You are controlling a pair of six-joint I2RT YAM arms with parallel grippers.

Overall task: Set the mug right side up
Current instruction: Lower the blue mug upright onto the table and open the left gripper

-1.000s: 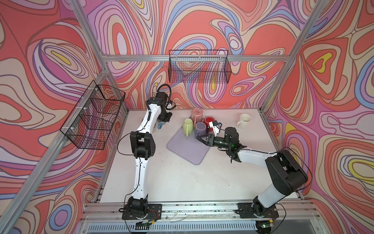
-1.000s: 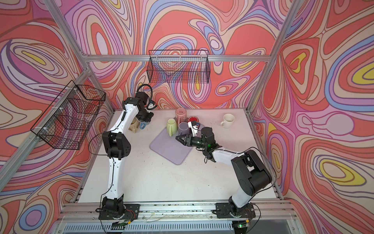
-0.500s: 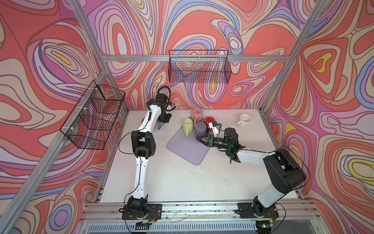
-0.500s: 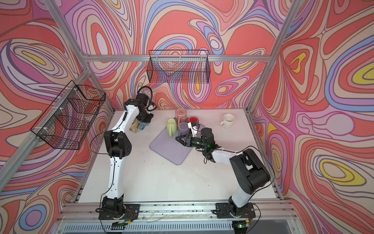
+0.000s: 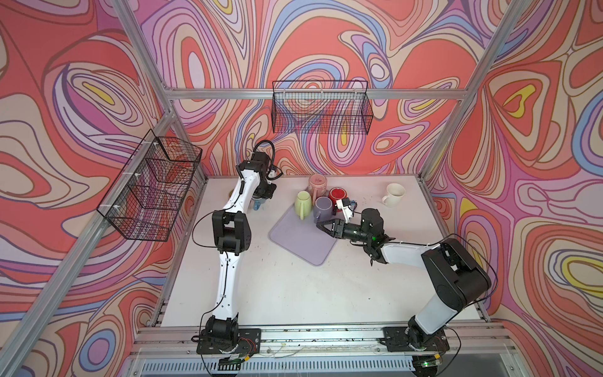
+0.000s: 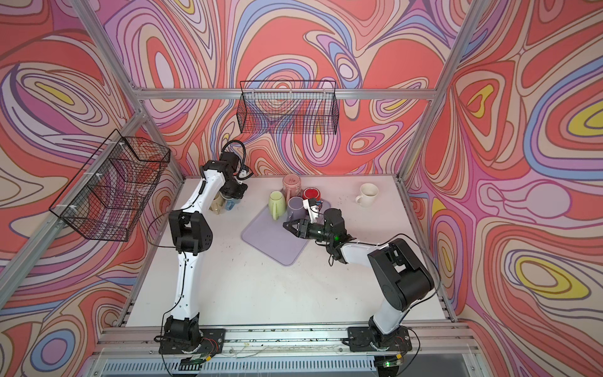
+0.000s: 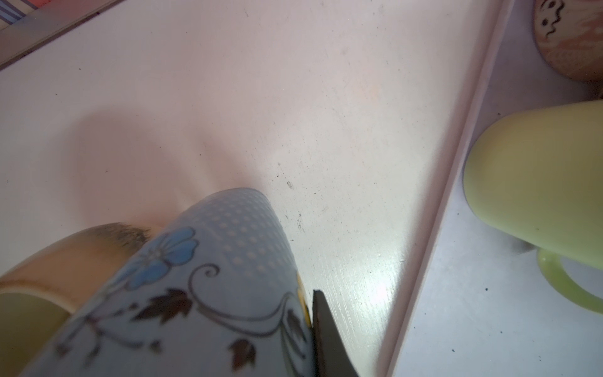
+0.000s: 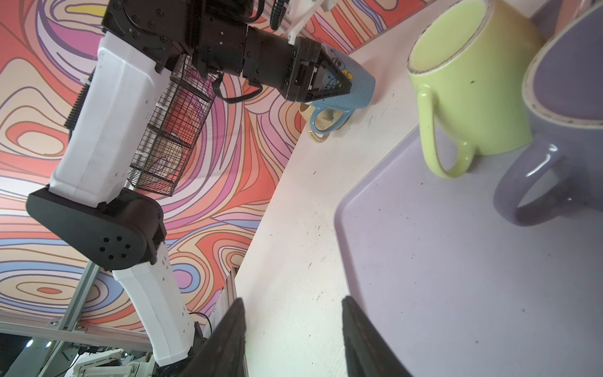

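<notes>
Basically nothing has changed over the last second. The left gripper [image 8: 339,85] has only nudged a touch at the back-left corner of the table [image 5: 277,287], and the blue floral mug [image 8: 363,87] sits at the same spot in both top views. That reads as a hold or a slow set-down, not an active swing, so the turn is probably in its last part.

The left jaws are clamped tight on the mug's wall near one end, with one finger [image 7: 323,336] pressed on the outside. The mug is off vertical, its dotted end pointing away from the gripper and down toward the table. No opening shows, so I judge the gripped end to be the rim (not certain). Can't tell if the dotted end touches the table yet.

- **Tan mug** [image 6: 216,205]: just beside the blue one, maybe touching.
- **Lavender tray** [image 5: 300,243]: mid-table, with the green mug [image 5: 301,200] and purple mug [image 5: 322,209] base-up at its far edge.
- **Pink mug** [image 5: 317,184] and **red mug** [image 5: 337,196]: just behind those.
- **White mug** [image 5: 394,193]: upright, well apart at the right.

The right gripper [image 8: 290,339] hasn't moved. Its jaws are about half parted with nothing between them, low over the tray's edge beside the purple mug.
</notes>
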